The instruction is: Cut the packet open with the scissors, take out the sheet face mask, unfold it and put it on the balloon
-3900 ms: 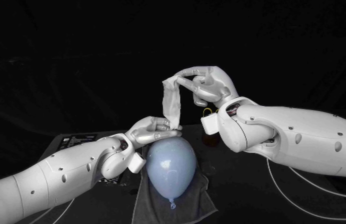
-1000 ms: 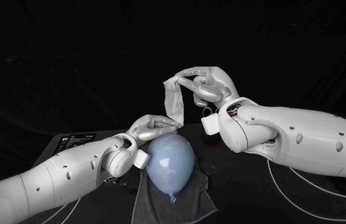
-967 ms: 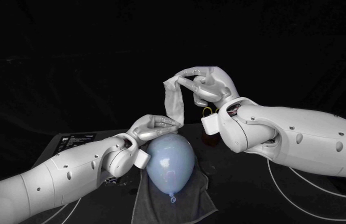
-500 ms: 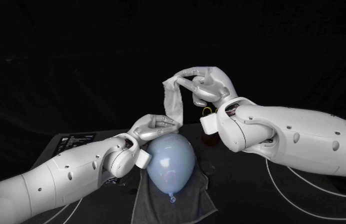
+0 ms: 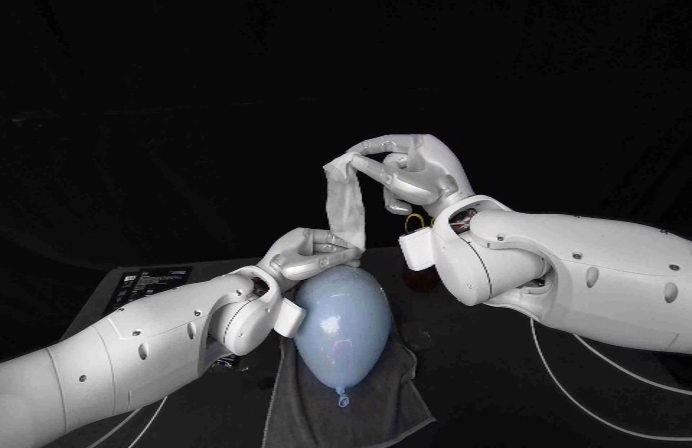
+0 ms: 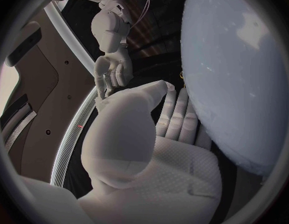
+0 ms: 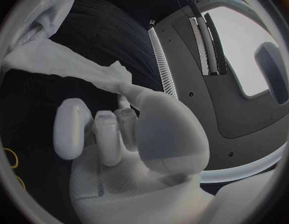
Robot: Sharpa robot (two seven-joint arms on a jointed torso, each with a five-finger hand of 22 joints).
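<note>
Two hands, head view: the right hand [image 5: 411,173] pinches the top of the sheet mask [image 5: 343,203] and the left hand [image 5: 310,255] its lower end, with the folded strip stretched between them, probably for unfolding.
Balloon: the balloon [image 5: 343,323] lies just below the left hand on a dark cloth [image 5: 397,403], likely to stop it rolling.
Left wrist view: the balloon [image 6: 238,74] is close beside the left hand [image 6: 144,149].
Right wrist view: the right hand [image 7: 132,134] is pinched narrow, and the sheet mask [image 7: 63,64] leads off its fingertips.

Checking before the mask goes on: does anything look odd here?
The sheet mask is a bunched, narrow strip held between the right hand and the left hand above the balloon, not spread open. Nothing else stands out.
</note>
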